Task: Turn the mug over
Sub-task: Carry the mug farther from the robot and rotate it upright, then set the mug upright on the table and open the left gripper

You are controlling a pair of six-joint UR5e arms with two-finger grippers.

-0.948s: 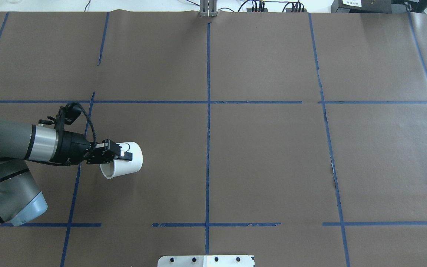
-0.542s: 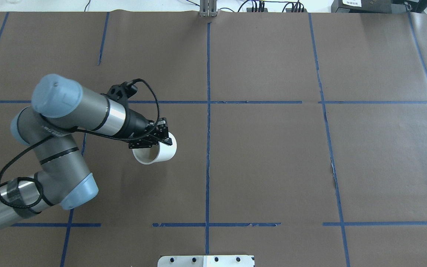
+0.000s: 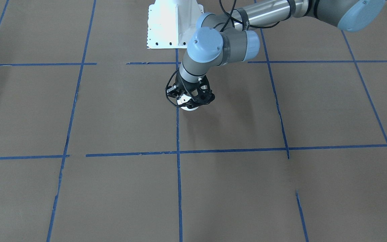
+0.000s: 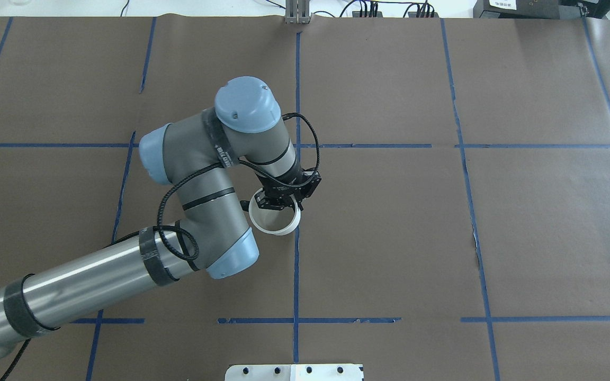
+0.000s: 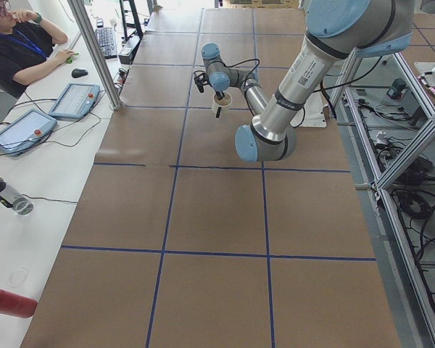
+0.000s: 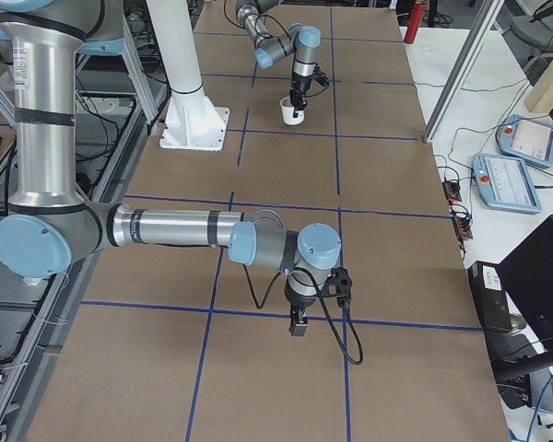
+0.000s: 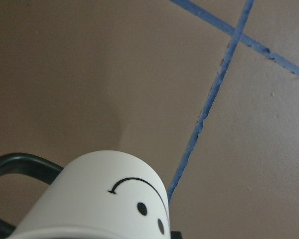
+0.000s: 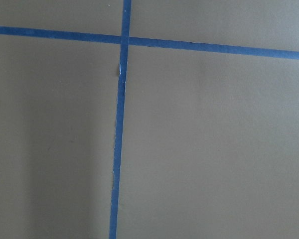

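Note:
The white mug (image 4: 275,218) hangs in my left gripper (image 4: 280,203), which is shut on its far rim. The mug's mouth faces up, and it sits close over the blue centre tape line. The black handle (image 4: 243,203) sticks out to the left. In the front view the gripper (image 3: 190,98) covers most of the mug (image 3: 189,107). The left wrist view shows the mug's side with the black smiley face (image 7: 139,199) and the handle (image 7: 20,167). I cannot tell if the mug touches the table. My right gripper (image 6: 298,324) points down near the table; it is open.
Brown paper with a blue tape grid (image 4: 297,264) covers the table. The robot's white base plate (image 4: 294,372) is at the near edge. An operator (image 5: 22,43), tablets (image 5: 74,100) and a red bottle (image 5: 7,301) are on the side table.
My left arm has swung right with the mug, from the table's left part to the centre line. The mug has turned from lying sideways to mouth up.

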